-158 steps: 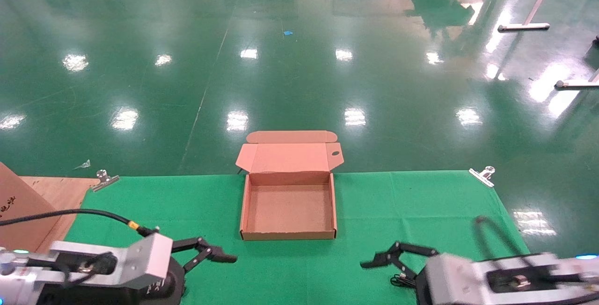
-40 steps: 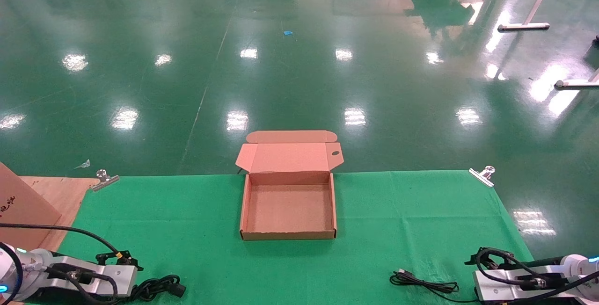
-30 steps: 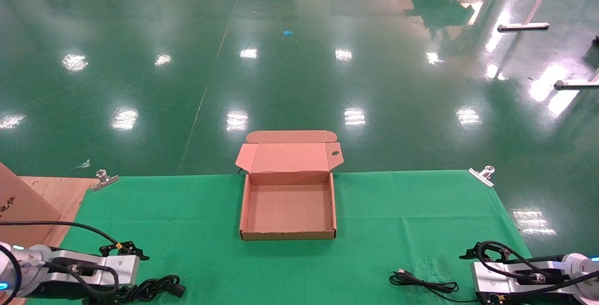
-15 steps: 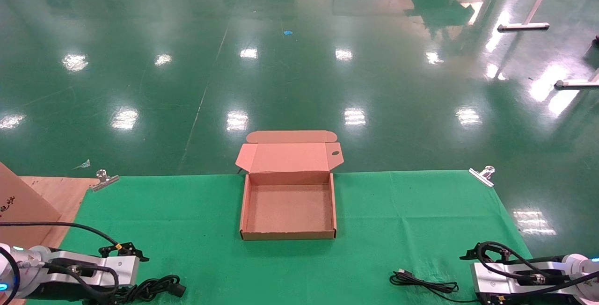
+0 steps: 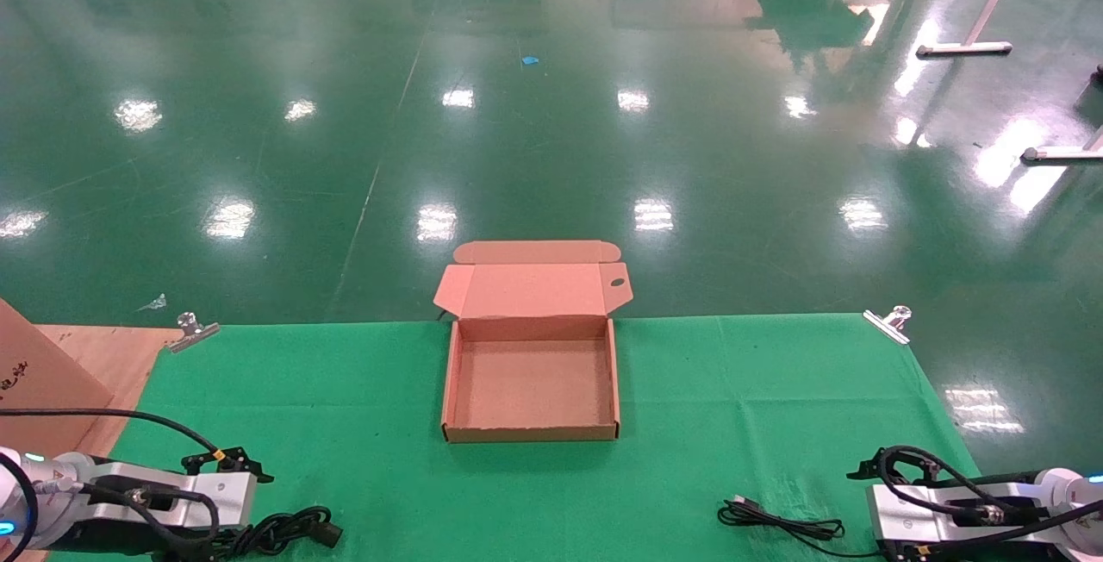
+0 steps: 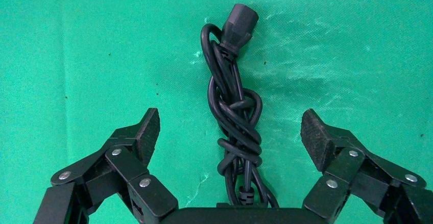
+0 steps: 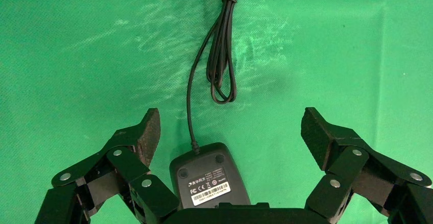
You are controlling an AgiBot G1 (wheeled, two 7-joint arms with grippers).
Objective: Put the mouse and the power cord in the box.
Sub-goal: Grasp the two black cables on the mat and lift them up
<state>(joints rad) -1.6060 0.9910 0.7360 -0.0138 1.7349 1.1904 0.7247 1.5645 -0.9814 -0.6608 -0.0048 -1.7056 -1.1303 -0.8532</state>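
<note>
Box (image 5: pixel 532 390) sits open mid-surface on the green cloth (image 5: pixel 775 390), lid folded back toward the far edge, oval hole in the lid's right flap. Inside shows bare cardboard only.

Left end effector (image 6: pixel 232 132): near-left corner of the surface, released, fingers spread wide, one pad (image 6: pixel 149 130) on each side of the power cord (image 6: pixel 234 117). No contact with it. The cord lies on the cloth as a knotted bundle running between the fingers, chunky plug at the end away from the wrist. In the head view the cord (image 5: pixel 289 529) pokes out just right of the left arm, well apart from the box.

Right end effector (image 7: pixel 230 132): near-right corner, also released, fingers wide. Mouse (image 7: pixel 210 179) lies underside up on the cloth between them, white label showing, close to the wrist, untouched by either pad. Its thin cable leads away in a folded loop; in the head view that cable (image 5: pixel 775 521) trails left of the right arm, USB end toward the box but well short of it.

Metal clips (image 5: pixel 888 323) hold the cloth at the far corners. A printed carton (image 5: pixel 39 381) stands at the far left edge.
</note>
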